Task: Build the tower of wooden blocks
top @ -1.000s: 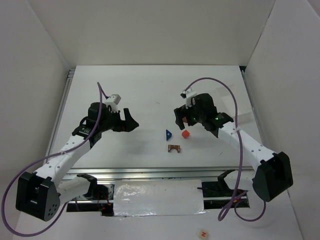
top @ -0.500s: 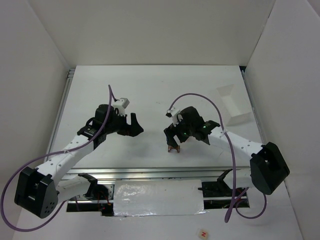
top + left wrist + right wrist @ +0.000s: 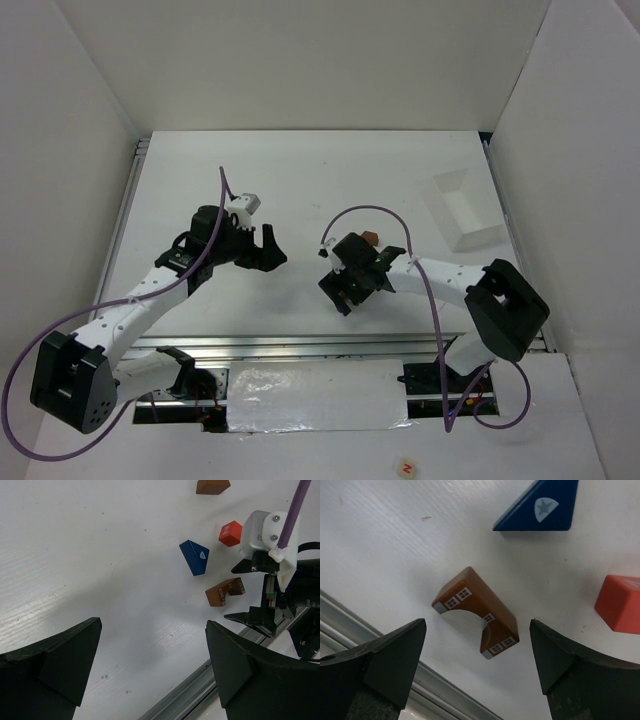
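left hand (image 3: 152, 624) spread, right hand (image 3: 477, 625) spread over arch block (image 3: 480, 607), white tray (image 3: 462, 212) well apart

The left arm (image 3: 135, 303) and right arm (image 3: 445, 275) have white link shells and black joint housings, each trailing a purple cable (image 3: 30, 345). The left hand (image 3: 150, 665) and right hand (image 3: 340, 292) are black with broad wedge-shaped fingers (image 3: 55, 665). A white bracket (image 3: 262, 532) with 2 silver screws (image 3: 273, 518) tops the right wrist.

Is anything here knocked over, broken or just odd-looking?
Nothing looks broken or spilled. The only oddity: no tower stands. The blue wedge, red cube, brown arch and another brown block lie apart on the table, each at its own angle, with the right gripper open over the arch.
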`<state>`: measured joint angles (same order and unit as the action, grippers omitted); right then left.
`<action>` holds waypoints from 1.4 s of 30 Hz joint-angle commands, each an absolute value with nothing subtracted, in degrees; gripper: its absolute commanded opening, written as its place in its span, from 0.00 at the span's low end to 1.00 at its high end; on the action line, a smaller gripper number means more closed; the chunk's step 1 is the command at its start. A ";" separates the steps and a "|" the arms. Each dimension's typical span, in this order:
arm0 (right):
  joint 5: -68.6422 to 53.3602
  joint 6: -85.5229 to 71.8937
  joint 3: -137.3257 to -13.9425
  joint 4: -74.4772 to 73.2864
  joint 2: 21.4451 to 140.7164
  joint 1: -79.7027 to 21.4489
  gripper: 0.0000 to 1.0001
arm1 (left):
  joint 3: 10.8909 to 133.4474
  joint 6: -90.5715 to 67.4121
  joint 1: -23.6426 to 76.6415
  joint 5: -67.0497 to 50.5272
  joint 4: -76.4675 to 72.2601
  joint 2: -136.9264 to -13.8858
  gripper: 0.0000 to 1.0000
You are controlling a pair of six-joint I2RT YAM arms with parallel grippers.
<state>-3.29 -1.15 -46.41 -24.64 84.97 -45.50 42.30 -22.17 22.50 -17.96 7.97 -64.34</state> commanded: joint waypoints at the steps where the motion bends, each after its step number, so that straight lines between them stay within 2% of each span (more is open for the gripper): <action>1: 1.84 -0.62 -49.31 -27.86 86.39 -46.32 0.92 | 44.56 -20.04 22.85 -17.49 7.65 -63.90 0.99; 5: 5.17 1.40 -49.04 -28.30 87.89 -46.50 0.89 | 45.00 -19.60 22.85 -17.05 7.38 -64.33 0.99; 9: 4.14 1.76 -49.22 -27.60 89.56 -46.06 0.74 | 45.88 -18.99 22.85 -17.75 7.21 -65.74 0.99; 11: 3.43 2.02 -48.96 -26.64 89.21 -46.23 0.71 | 46.23 -18.63 22.85 -18.28 7.12 -66.35 0.99; 12: 2.91 2.20 -48.87 -26.02 88.86 -46.32 0.65 | 46.40 -18.46 22.85 -18.37 7.12 -66.97 0.99; 14: 2.55 2.20 -48.61 -24.53 87.81 -46.41 0.61 | 46.67 -18.11 22.85 -18.63 7.12 -67.41 0.99; 16: 2.72 2.29 -47.82 -23.30 86.67 -46.67 0.51 | 46.58 -18.02 22.85 -19.33 6.68 -67.94 0.99; 17: 3.07 2.37 -47.46 -22.51 86.49 -46.76 0.40 | 46.58 -17.93 22.85 -19.94 6.51 -68.03 0.99; 18: 3.16 2.37 -47.29 -22.24 86.31 -46.67 0.37 | 46.58 -17.93 22.85 -20.30 6.33 -68.11 0.99; 21: 4.30 2.03 -47.37 -21.62 86.39 -46.58 0.34 | 46.85 -17.75 22.85 -21.53 6.33 -68.47 0.99; 24: 6.59 1.50 -47.46 -20.40 86.22 -46.76 0.26 | 46.93 -17.58 22.85 -23.99 5.63 -68.64 0.99; 27: 9.65 2.02 -46.85 -16.45 83.59 -47.28 0.23 | 47.28 -17.40 22.94 -27.23 4.58 -69.08 0.99; 34: 10.21 9.92 -43.51 1.64 74.72 -48.87 0.24 | 47.81 -18.89 22.94 -46.98 -4.11 -71.98 0.99; 42: 8.08 19.51 -42.71 10.11 71.98 -52.73 0.28 | 50.45 -19.07 24.26 -49.31 -4.48 -74.97 0.99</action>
